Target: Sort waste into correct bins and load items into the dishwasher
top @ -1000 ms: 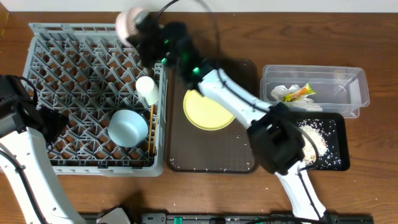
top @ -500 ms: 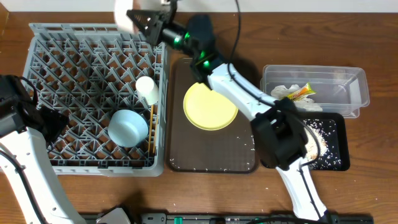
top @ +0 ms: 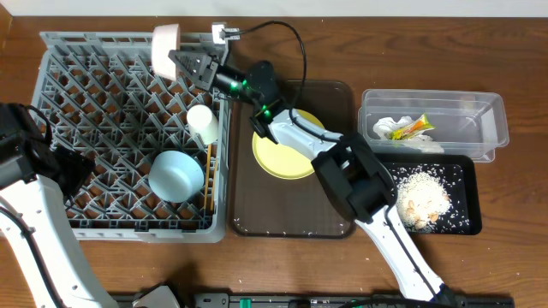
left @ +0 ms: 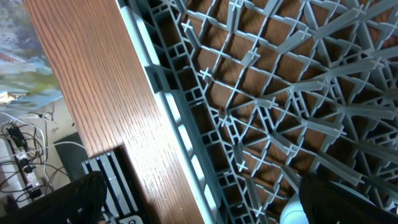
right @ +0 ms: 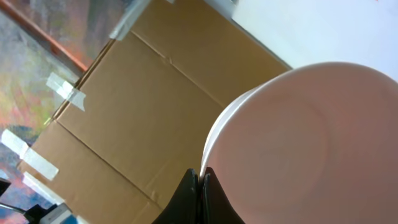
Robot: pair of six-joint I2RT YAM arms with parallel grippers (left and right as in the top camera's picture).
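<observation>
Cream cup point(top: 164, 43) sat pinched at its rim in the right gripper point(right: 200, 182); over the last second it had turned nearly in place, over the dish rack's point(top: 103, 38) rear pegs, ready for setting down

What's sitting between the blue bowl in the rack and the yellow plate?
From overhead: wooden chopsticks beside the bowl, then the rack and its right wall, then a bare strip of the brown tray that the plate rests on.
</observation>
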